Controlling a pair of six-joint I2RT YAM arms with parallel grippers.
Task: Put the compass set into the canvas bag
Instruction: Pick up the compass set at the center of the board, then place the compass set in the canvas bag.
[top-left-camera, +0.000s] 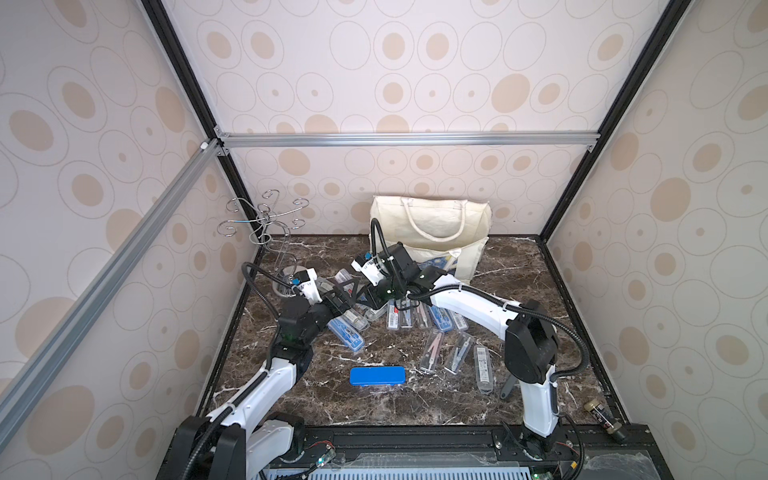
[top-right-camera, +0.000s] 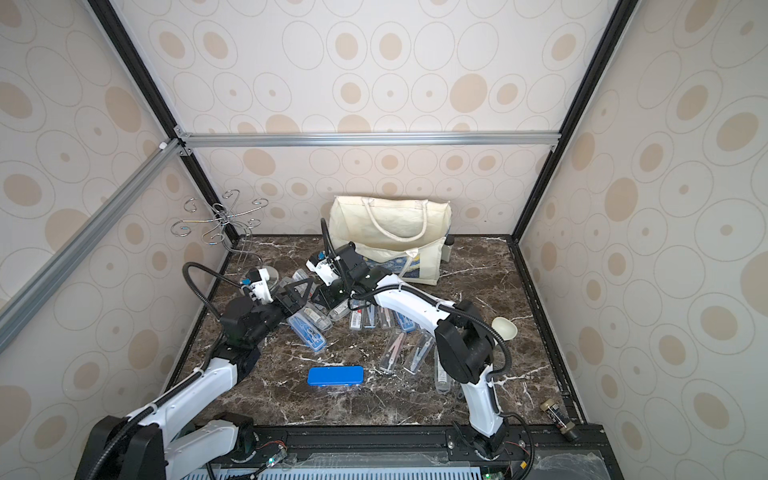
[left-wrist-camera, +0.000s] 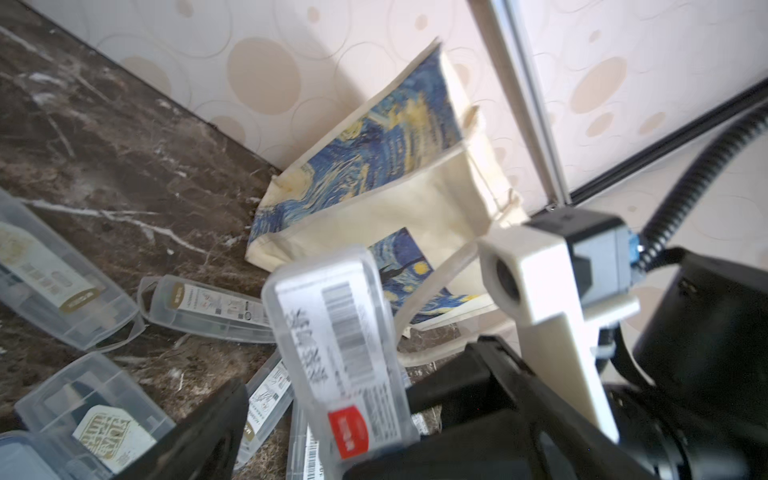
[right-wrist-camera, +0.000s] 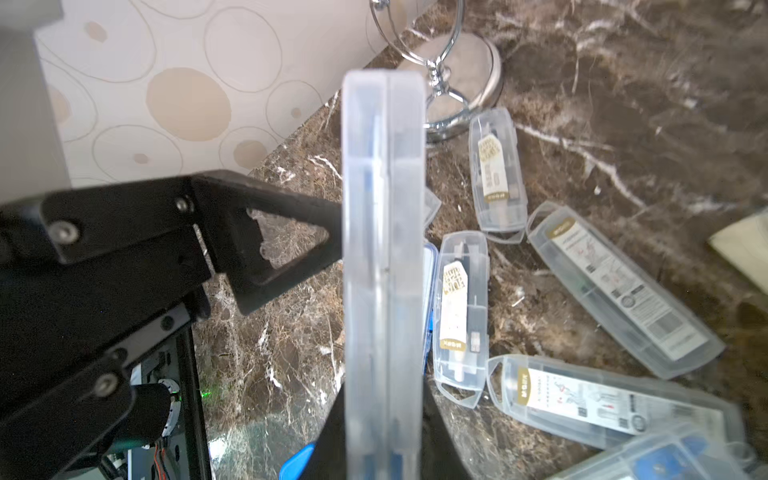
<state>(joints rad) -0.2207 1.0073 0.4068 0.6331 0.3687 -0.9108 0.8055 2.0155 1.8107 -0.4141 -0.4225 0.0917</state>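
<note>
My right gripper (right-wrist-camera: 384, 415) is shut on the compass set (right-wrist-camera: 384, 249), a clear plastic case seen edge-on and held above the table. In the left wrist view the same case (left-wrist-camera: 340, 353) shows its barcode label and red sticker between the spread fingers of my open left gripper (left-wrist-camera: 332, 449). One left finger (right-wrist-camera: 270, 245) stands right beside the case. In both top views the two grippers (top-left-camera: 347, 291) (top-left-camera: 370, 297) meet tip to tip at mid-table. The canvas bag (top-left-camera: 432, 224) (top-right-camera: 390, 224) stands against the back wall, just behind the right arm, its starry print (left-wrist-camera: 374, 166) facing forward.
Several more clear compass cases (top-left-camera: 432, 320) lie scattered across the marble table (top-left-camera: 374, 407). A blue tin (top-left-camera: 377, 376) lies near the front. A chrome hook stand (top-left-camera: 266, 224) is at the back left, a small bottle (top-left-camera: 602, 415) at the front right, a cream scoop (top-right-camera: 505, 328) on the right.
</note>
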